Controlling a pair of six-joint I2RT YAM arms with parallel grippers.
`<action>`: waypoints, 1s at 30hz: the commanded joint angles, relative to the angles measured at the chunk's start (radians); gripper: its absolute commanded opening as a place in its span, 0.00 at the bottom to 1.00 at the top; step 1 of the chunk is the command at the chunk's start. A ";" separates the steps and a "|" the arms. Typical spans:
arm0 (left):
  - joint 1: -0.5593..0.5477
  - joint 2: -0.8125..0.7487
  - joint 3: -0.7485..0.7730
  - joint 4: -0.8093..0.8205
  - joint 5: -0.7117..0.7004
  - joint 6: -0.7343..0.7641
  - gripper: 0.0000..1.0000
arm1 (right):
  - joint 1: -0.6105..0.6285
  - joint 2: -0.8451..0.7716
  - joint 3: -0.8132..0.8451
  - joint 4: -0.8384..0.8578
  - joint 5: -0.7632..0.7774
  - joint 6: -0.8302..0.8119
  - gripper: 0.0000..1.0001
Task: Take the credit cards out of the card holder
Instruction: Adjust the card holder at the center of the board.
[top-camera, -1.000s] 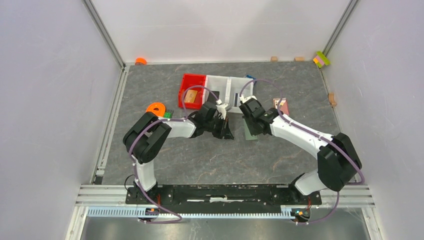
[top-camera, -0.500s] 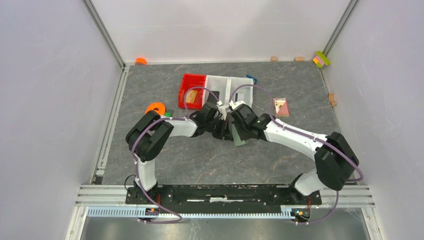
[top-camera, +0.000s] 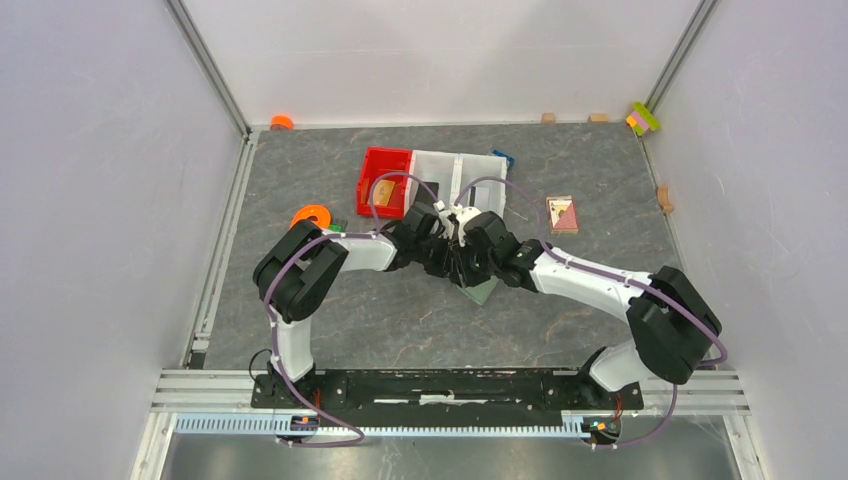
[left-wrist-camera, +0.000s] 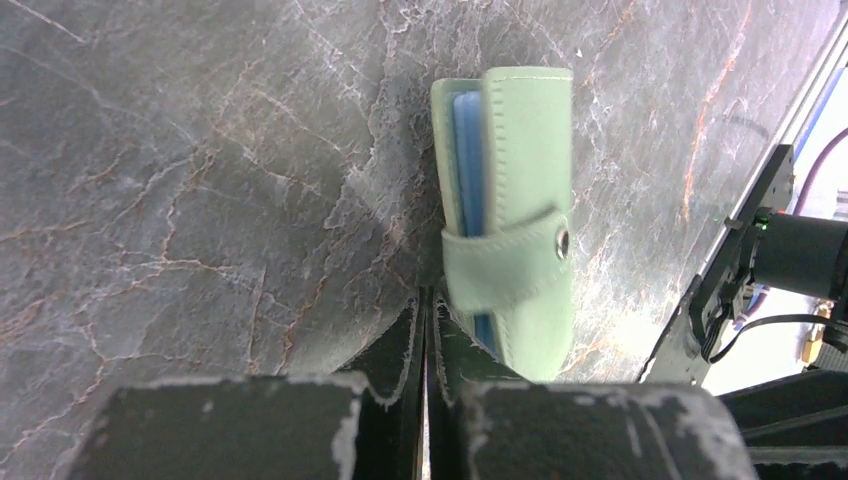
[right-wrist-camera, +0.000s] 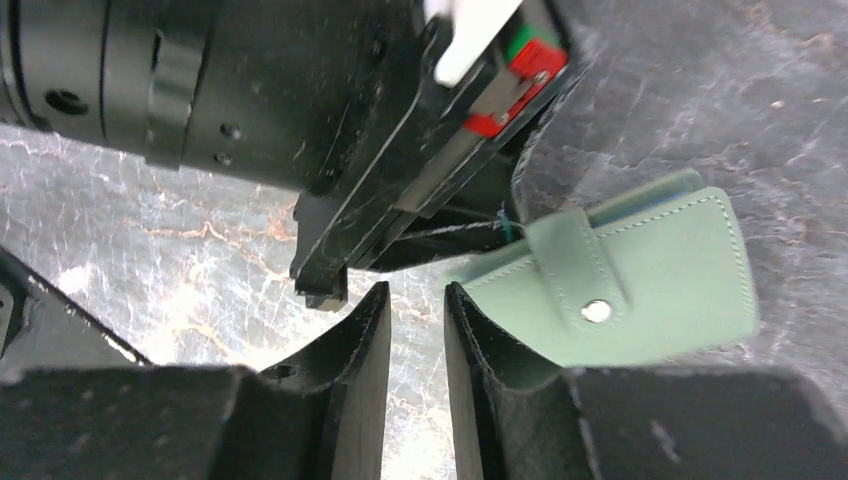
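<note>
**A:** Holder position?
**B:** The card holder (left-wrist-camera: 525, 150) is seen on the table (top-camera: 400, 320) at mid-field, where both wrists meet. It is folded shut, with the tab snapped across.

**A:** Contents?
**B:** The credit cards (left-wrist-camera: 466, 160) are kept inside. Only a pale blue edge is shown between the covers, so no count can be made.

**A:** Pincers?
**B:** Left gripper (left-wrist-camera: 425, 310): fingers pressed together with a hairline slit, nothing seen between them. The holder is touched by one finger's outer side. Right gripper (right-wrist-camera: 415, 300): fingers parted narrowly with bare table seen in the gap, nothing gripped. The holder is lodged just beside one finger.

**A:** Bins?
**B:** Red bin (top-camera: 372, 168), far side: one tan flat item (top-camera: 380, 197) is lying in it. White bin (top-camera: 440, 160), abutting on the right: partly covered by the arms, so its contents cannot be told.
</note>
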 joint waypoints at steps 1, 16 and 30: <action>-0.006 -0.019 0.009 -0.025 -0.107 0.021 0.02 | -0.012 0.002 -0.008 0.038 -0.055 0.012 0.31; -0.004 -0.187 -0.124 0.100 -0.144 0.051 0.17 | -0.170 -0.276 -0.162 -0.063 0.184 -0.035 0.51; -0.064 -0.125 -0.062 0.085 -0.070 0.087 0.43 | -0.398 -0.360 -0.519 0.305 -0.208 0.137 0.64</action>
